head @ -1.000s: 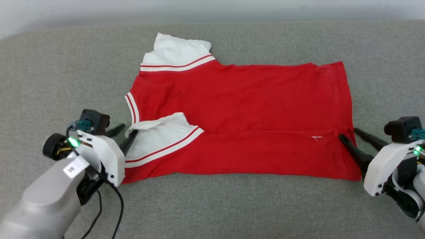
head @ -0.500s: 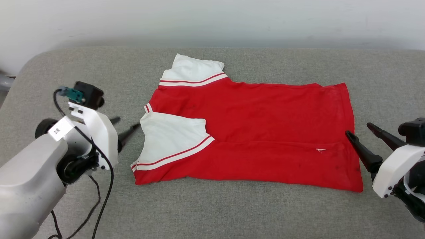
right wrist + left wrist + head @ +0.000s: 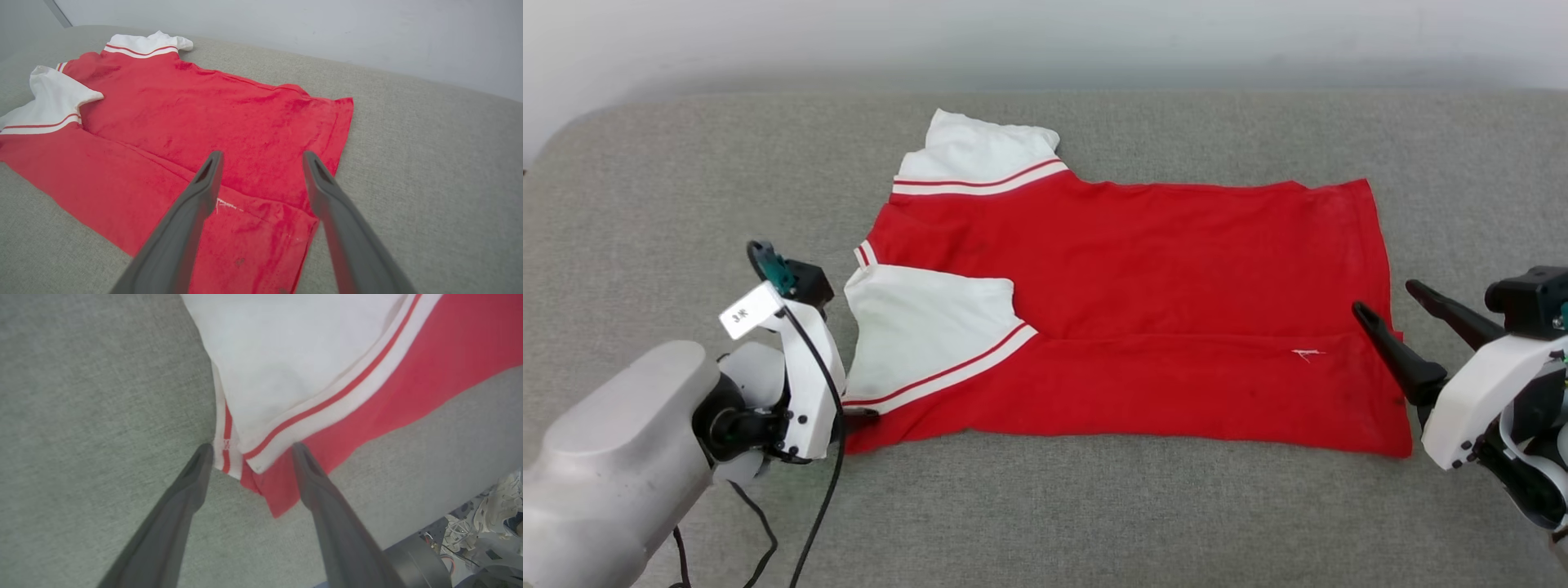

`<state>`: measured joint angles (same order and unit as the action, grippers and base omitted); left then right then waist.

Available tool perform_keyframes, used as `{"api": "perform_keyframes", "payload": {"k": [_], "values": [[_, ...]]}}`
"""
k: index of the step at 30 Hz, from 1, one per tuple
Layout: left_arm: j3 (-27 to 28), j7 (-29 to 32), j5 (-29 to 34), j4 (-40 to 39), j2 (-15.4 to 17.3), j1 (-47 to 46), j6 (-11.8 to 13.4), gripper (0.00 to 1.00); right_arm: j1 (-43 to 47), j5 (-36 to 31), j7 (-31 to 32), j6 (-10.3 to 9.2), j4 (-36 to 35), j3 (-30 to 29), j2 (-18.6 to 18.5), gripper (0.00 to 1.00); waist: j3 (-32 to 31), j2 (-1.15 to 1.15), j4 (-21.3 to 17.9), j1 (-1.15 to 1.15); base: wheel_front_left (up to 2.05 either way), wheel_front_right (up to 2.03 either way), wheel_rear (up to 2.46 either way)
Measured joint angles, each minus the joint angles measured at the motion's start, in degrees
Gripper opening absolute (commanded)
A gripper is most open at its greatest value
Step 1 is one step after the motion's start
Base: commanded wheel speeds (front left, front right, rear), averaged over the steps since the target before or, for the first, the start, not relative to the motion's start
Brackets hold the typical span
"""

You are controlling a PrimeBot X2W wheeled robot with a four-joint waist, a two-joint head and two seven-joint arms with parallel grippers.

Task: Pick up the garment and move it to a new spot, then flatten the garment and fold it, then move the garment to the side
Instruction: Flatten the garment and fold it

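The garment (image 3: 1160, 327) lies lengthwise across, its top toward the robot's left.

From the head camera we look forward and down over the grey padded surface (image 3: 1094, 506), wide enough to take in the whole garment (image 3: 1127, 327) and the pale wall (image 3: 1045, 41) behind it. The left wrist camera looks steeply down along the left claw (image 3: 251, 447), very close to the garment's near left corner. The right wrist camera looks low and slantwise along the right claw (image 3: 263, 153), from farther back, across the whole garment toward the wall. All three views share the nearer white sleeve (image 3: 286, 355).
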<state>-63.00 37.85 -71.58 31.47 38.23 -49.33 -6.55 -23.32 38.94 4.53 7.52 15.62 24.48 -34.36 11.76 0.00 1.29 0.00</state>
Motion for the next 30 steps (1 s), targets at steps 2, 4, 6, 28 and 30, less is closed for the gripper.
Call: {"api": "perform_keyframes", "payload": {"k": [2,4,6,28,30], "values": [[-0.74,0.12,1.05,1.60,-0.60,-0.07,0.00,1.00,-0.47,-0.24,0.11,0.00,-0.25,-0.04,0.30,1.00,0.65,0.00,-0.39,0.00,0.00,0.00,0.00],[-0.91,0.33,0.81,3.09,-1.20,-0.16,-0.01,1.00,-0.86,-0.38,0.55,0.00,-0.37,0.18,0.62,1.00,1.22,0.00,-0.82,0.00,0.00,0.00,0.00],[-1.66,0.97,1.12,4.21,-1.68,-0.25,-0.23,1.00,-1.15,-0.40,0.59,0.00,-0.42,0.38,1.00,1.00,1.63,0.00,-1.19,0.00,0.00,0.00,0.00],[-7.03,-9.04,3.83,-2.29,0.14,0.40,-0.85,0.00,-4.63,2.27,26.35,0.00,-4.90,6.16,-10.29,1.00,-1.89,0.00,0.28,0.00,0.00,0.00,0.00],[-7.12,-9.77,3.90,-2.85,0.45,0.14,-0.85,0.00,-5.06,2.35,29.93,0.00,-5.60,6.53,-10.74,1.00,-1.83,0.00,0.58,0.01,0.00,0.00,0.00]]}}
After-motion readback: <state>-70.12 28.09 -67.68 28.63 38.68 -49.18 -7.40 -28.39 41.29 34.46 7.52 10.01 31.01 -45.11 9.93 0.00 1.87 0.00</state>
